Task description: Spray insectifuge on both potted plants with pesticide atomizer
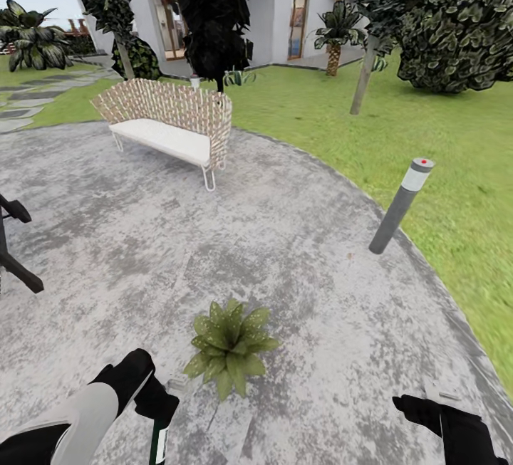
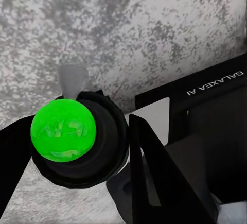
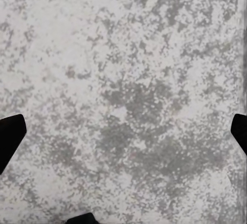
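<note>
Left gripper pinches the pesticide atomizer low over the paved patio, just beside a potted plant.

Seen from the left wrist, the atomizer's round dark nozzle head carries a bright green dot and sits pressed between the dark fingers; white lettering on the black gripper body reads "GALAXEA AI". From the head camera, a sliver of the bottle's pale and green body hangs below the left gripper, with the light-green rosette of the potted plant close to its right. Right gripper hovers over bare mottled grey paving with its fingertips spread wide and nothing between them. Farther off stand a grey bollard lamp with a red dot at the patio's edge, a woven bench with a white seat, lawn, trees and a white house.
</note>
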